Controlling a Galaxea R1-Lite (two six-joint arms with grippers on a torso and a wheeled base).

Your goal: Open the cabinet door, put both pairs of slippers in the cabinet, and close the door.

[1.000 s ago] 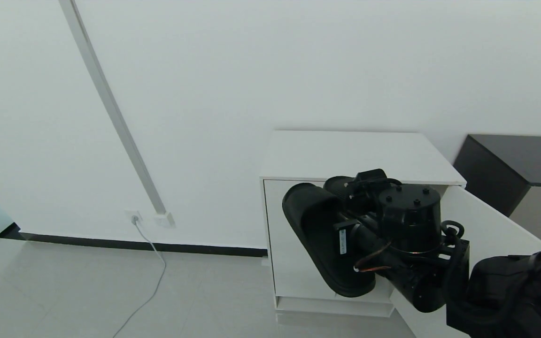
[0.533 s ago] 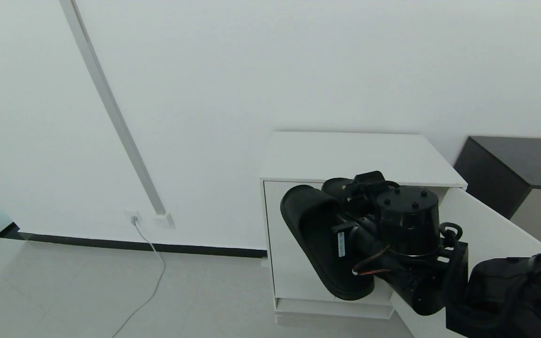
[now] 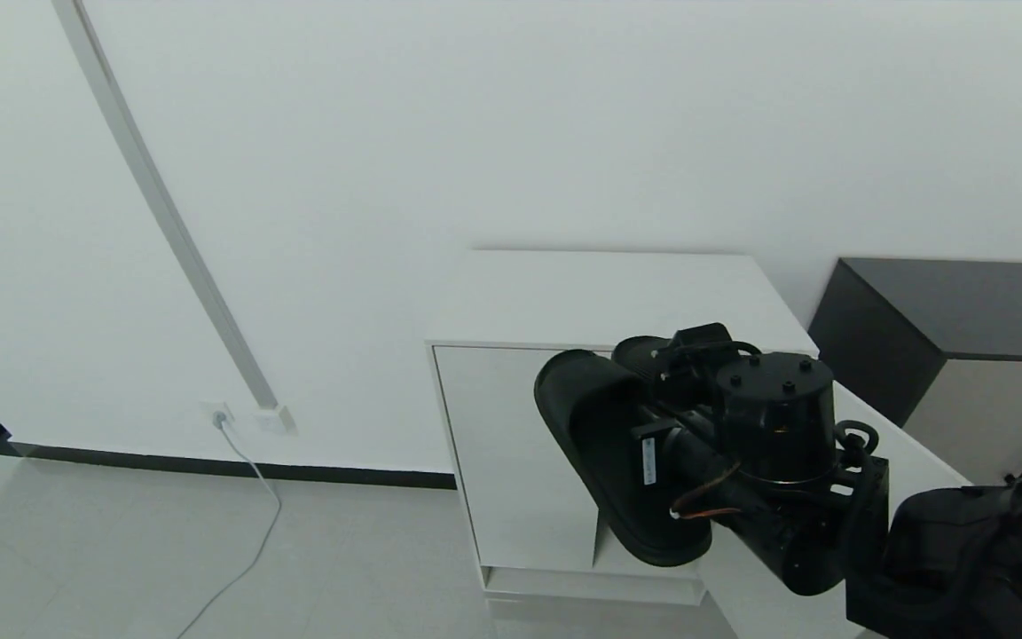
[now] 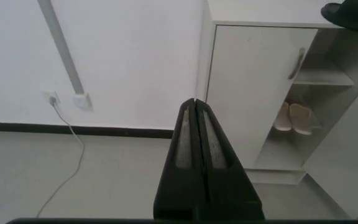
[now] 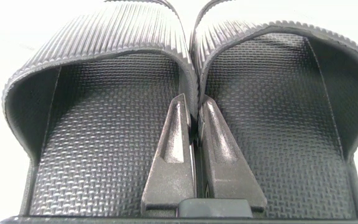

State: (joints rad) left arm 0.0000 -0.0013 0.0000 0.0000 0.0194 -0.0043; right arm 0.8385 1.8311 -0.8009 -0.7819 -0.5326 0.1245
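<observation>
We've got the right tool (image 5: pixel 191 102) pinching both black ribbed rubber slippers (image 3: pixel 604 435) by their touching straps so they travel as one, just in front of the open white cabinet (image 3: pixel 600 297), left tool (image 4: pixel 195 106) closed, empty.

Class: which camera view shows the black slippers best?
The right wrist view: the black slippers lie side by side, and the right gripper pinches their inner straps. The head view shows mostly one sole; the left wrist view shows a dark corner sliver, possibly them.

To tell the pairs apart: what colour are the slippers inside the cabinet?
Off-white; the slippers show best in the left wrist view.
</observation>
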